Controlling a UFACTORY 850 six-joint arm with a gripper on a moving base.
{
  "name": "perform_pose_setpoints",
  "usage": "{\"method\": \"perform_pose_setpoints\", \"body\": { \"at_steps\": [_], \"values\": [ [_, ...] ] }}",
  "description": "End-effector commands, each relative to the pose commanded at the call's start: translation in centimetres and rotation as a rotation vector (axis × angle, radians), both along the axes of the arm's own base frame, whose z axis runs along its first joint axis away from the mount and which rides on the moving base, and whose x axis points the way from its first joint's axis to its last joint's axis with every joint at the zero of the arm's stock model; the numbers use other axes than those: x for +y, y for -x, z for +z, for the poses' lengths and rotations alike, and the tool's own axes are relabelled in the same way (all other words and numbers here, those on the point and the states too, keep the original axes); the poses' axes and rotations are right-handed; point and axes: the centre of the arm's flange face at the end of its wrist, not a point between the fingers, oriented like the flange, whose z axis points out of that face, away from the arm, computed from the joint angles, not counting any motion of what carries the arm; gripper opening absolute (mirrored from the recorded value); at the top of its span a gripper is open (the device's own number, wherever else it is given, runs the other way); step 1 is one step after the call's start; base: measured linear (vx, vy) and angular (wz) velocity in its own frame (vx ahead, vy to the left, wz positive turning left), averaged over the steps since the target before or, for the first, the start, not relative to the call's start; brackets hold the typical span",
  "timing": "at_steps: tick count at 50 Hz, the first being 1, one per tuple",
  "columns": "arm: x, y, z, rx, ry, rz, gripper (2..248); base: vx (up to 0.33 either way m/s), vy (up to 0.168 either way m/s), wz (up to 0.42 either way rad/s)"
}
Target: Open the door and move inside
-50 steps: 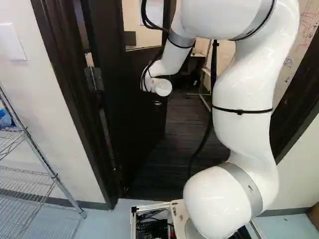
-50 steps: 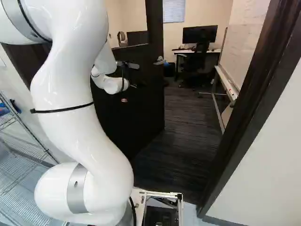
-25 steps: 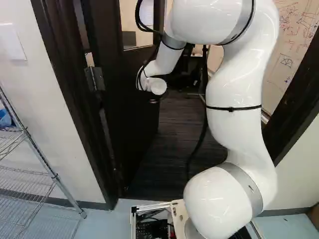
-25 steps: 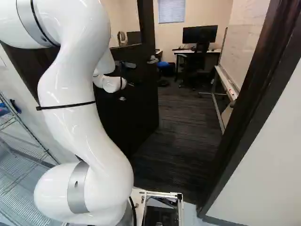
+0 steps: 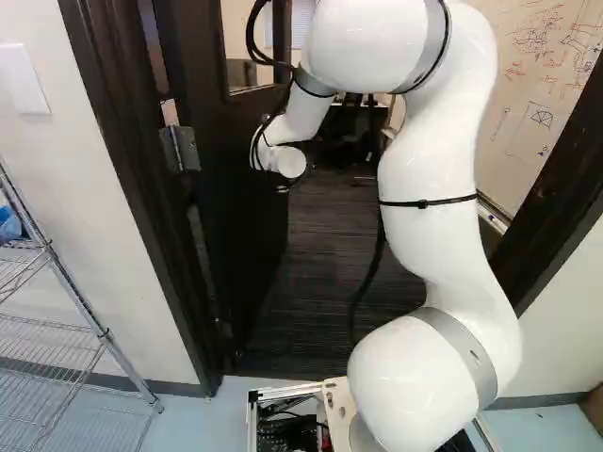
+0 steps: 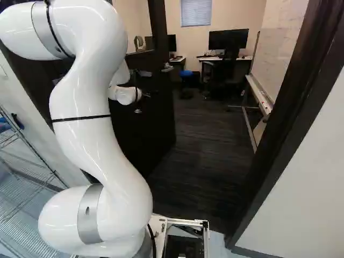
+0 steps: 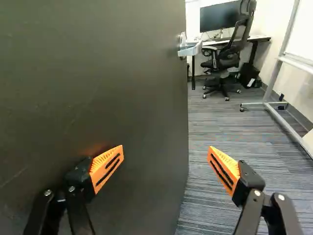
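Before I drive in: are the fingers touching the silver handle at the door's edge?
Apart. The wrist view shows a plain gap: the handle sits ahead of the open fingers, with bare door between.

Your door [image 5: 247, 226]: dk. brown/blk., flat face, upright, std. open inward, swung into the rm. on its L-side hinge [image 5: 179, 149], approx. L of ctr. in your L base view. Glass panel [image 5: 249, 77] in upper part. Wide gap btwn. its free edge and the R side of the doorway. In your wrist view, a silver handle [image 7: 190, 49] sticks out past the free edge, on the near side. Near-side lever [image 6: 144, 73] shows in R base view.
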Motion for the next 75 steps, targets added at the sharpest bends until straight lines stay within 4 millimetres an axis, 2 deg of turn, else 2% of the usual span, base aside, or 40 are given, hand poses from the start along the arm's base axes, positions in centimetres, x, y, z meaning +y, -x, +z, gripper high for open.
{"method": "perform_pose_setpoints", "body": {
  "at_steps": [13, 75],
  "values": [
    [1.1, -0.9, -0.1, -0.010, 0.006, 0.024, 247, 0.000, 0.000, 0.000],
    [4.5, -2.1, -0.3, -0.041, 0.059, 0.147, 247, 0.000, 0.000, 0.000]
  ]
}}
